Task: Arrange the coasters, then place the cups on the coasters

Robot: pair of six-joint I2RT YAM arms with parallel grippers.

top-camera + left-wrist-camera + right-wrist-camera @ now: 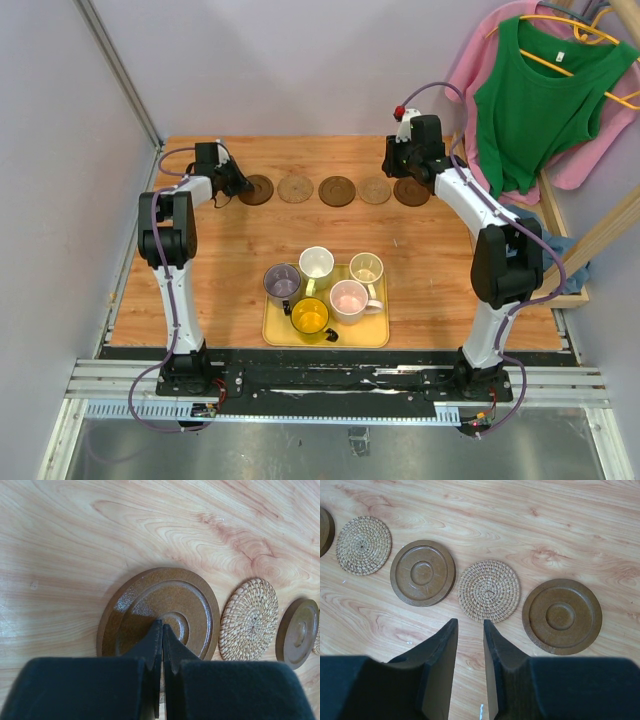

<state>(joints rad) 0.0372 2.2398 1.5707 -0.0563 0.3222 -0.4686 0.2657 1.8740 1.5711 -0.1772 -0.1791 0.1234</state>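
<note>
Wood table (200, 290), 5 coasters (337, 190) in row, L claw (162, 626) closed

five coasters (336, 190) lie in a row, five cups (317, 263) stand on a tray (375, 340).

Bright even light, faint glare on the dark coaster (160, 597).
</note>
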